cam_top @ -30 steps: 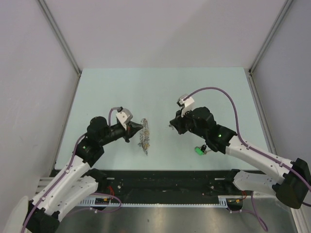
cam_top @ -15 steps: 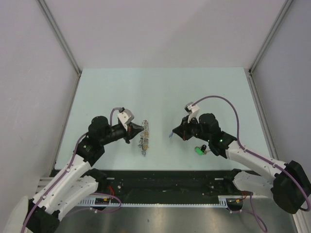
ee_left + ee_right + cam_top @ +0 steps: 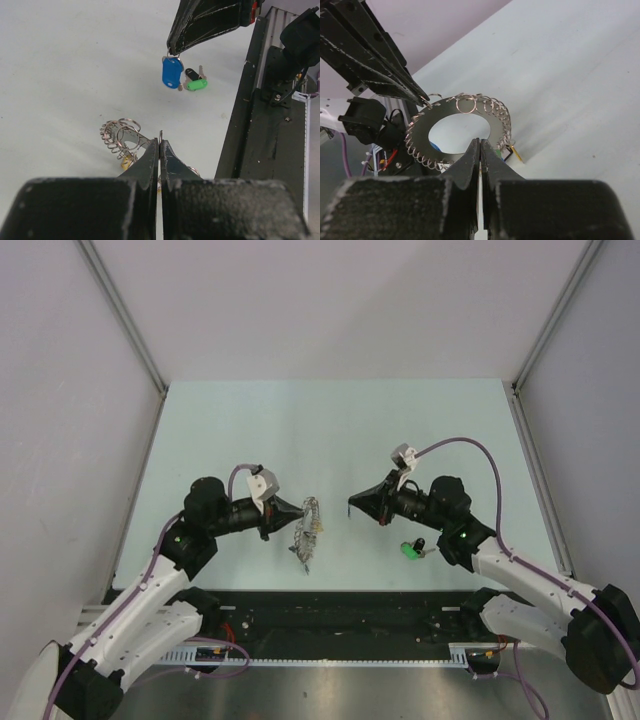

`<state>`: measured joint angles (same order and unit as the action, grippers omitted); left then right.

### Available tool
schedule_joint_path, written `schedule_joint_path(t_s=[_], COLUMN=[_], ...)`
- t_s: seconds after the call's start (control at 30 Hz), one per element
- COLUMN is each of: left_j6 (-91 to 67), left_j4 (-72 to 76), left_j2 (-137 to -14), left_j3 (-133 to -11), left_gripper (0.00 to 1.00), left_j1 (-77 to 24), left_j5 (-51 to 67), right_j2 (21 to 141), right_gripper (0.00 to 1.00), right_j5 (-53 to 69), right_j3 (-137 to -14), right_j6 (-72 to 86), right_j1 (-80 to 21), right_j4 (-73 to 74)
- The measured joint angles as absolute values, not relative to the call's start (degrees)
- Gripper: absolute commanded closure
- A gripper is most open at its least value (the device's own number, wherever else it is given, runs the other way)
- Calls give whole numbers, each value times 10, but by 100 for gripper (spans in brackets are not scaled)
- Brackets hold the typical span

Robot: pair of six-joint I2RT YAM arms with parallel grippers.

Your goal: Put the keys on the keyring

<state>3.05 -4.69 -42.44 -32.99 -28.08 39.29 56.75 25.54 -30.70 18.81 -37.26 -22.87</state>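
The tabletop (image 3: 330,430) was a pale mint, matte sheet, closed in by plain grey-white walls (image 3: 330,300), with metal posts (image 3: 125,325) running to its far corners. A black rail (image 3: 340,610) ran along its near edge.

From above, the keyring (image 3: 308,532) showed almost edge-on, a thin bristly strip left of the tabletop's middle, at the tip of the left gripper (image 3: 297,511). The right wrist camera gave its face: a flat grey-silver disc with a wide round hole, its rim fringed with small wire loops, standing roughly upright. The left jaws were pressed together on that rim. A yellow key (image 3: 516,154) hung at the ring's lower edge, seemingly on a loop, though the join was too small to tell.

The left wrist view showed what the right wrist view hid. A blue key (image 3: 171,72) dangled from the tip of the right gripper (image 3: 172,50), whose jaws pinched its metal end. Behind it, a green key (image 3: 196,84) and a black key (image 3: 191,74) lay touching on the tabletop.
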Motion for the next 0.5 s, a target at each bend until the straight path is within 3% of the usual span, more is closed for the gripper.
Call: schedule_joint_path(t_s=[0.5], left_j6=[26], left_j4=[-14], left_j2=[-424], left_j3=[-330], left_gripper=[100], left_j1=[-281], left_j5=[447], right_j2=[568], right_gripper=[100], right_j5=[315], right_j3=[-283], right_j6=[209], right_j1=[-370], right_j4=[-330])
